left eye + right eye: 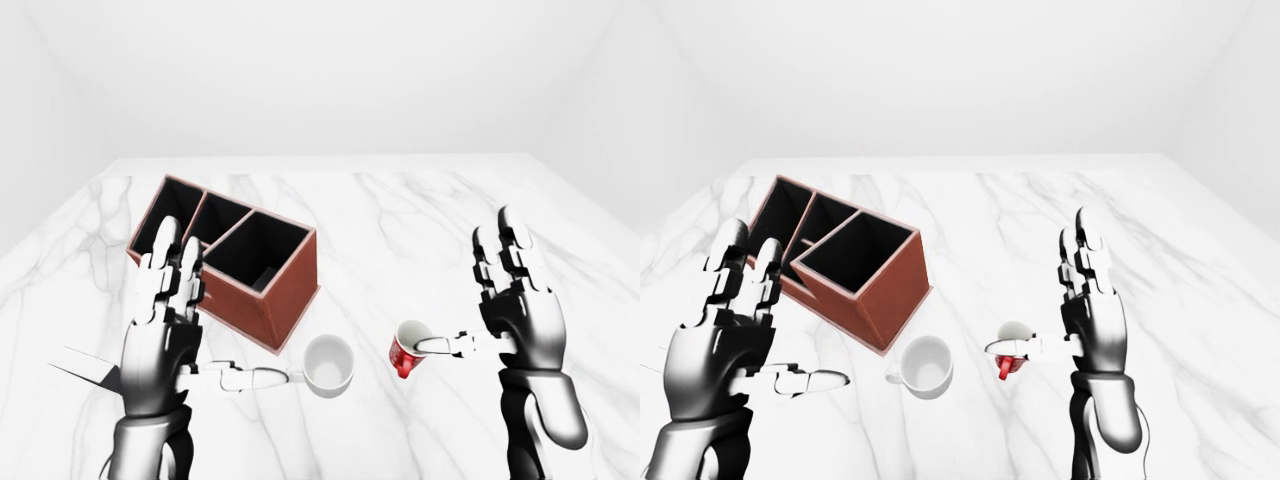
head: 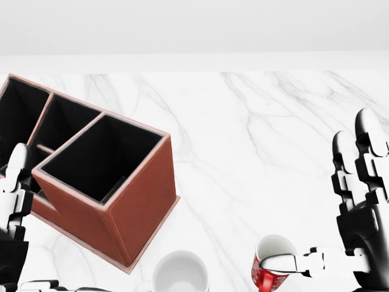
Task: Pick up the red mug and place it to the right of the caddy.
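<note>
The red mug (image 1: 408,352) stands on the white marble table (image 1: 420,230), to the right of the white mug and below and right of the brown caddy (image 1: 235,268). In the head view the red mug (image 2: 269,272) sits at the bottom edge. My right hand (image 1: 478,300) is open just right of it, fingers spread upward. Its thumb (image 2: 285,263) lies across the mug's rim in these views; I cannot tell whether it touches. My left hand (image 1: 215,320) is open at the left, below the caddy, with nothing in it.
A white mug (image 1: 328,365) sits between my two hands, near the caddy's lower right corner. The caddy has three dark compartments and stands askew. Bare marble stretches to the right of the caddy and toward the top of the views.
</note>
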